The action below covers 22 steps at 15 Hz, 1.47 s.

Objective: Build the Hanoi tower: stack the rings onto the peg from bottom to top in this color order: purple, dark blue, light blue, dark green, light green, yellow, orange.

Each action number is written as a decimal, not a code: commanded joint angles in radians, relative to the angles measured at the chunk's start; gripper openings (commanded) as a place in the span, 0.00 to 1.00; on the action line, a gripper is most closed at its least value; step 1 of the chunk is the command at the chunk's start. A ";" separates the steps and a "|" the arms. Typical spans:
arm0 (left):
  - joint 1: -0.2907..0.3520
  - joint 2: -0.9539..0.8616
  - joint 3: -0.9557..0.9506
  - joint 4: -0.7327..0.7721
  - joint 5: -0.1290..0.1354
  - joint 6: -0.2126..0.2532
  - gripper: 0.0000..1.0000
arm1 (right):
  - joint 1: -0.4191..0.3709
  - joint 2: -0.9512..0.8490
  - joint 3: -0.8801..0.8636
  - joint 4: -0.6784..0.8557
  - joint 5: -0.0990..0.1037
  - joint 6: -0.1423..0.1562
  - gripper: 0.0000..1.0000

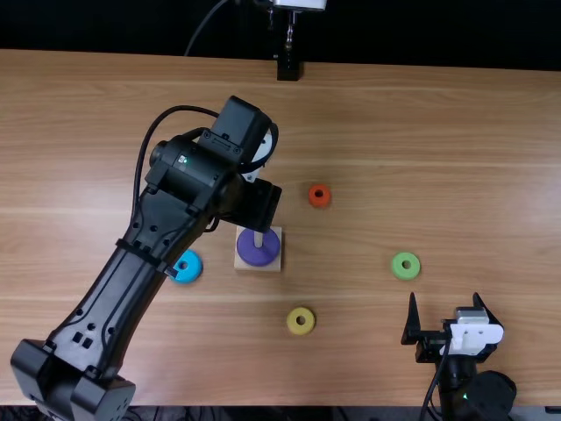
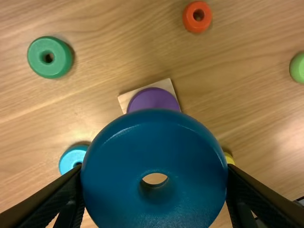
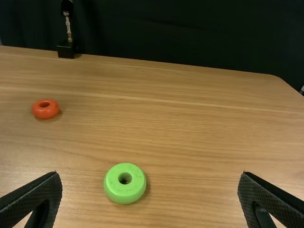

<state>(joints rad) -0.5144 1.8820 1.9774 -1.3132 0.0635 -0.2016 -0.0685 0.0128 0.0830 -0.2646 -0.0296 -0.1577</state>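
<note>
- Left end effector (image 2: 154,173) is clamped on the dark blue ring (image 2: 154,147), one finger to either side of its outer rim, the hole left free between them.
- The dark blue ring, glossy and round-edged, is held off the surface (image 1: 368,114) near the base. It looks light, stiff and hard to damage, but its smooth curved side could slip or tilt; the grip belongs across the full diameter, both pads level.
- Squat and smooth, the purple ring (image 2: 154,99) lies around the pale peg (image 1: 259,239) on a square wooden base (image 1: 239,266). Dark blue is the next layer, judging by the order; its hole must be centred over the peg before release.
- Light blue (image 1: 189,272) and yellow (image 1: 301,328) rings lie flat near the base.
- Beyond it sits the small orange ring (image 1: 320,202), thick and rounded, a narrower target for the fingers.
- The dark green ring (image 2: 50,69) rests flat, apart from the base.
- Farther off, the light green ring (image 1: 405,272) lies on the streaked wood grain.
- Right end effector (image 1: 444,298) waits empty, its fingers spread.
</note>
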 commanded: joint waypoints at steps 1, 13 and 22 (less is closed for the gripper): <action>-0.015 0.031 0.052 -0.001 0.005 -0.014 0.00 | -0.011 -0.013 -0.069 -0.055 0.009 0.007 1.00; -0.045 0.039 0.055 -0.001 0.005 -0.014 0.00 | -0.011 -0.013 -0.069 -0.055 0.009 0.007 1.00; -0.038 0.035 -0.015 -0.012 0.005 -0.012 0.00 | -0.011 -0.013 -0.069 -0.055 0.009 0.007 1.00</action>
<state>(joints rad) -0.5526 1.9045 1.9816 -1.3231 0.0631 -0.2108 -0.0685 0.0128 0.0830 -0.2646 -0.0292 -0.1577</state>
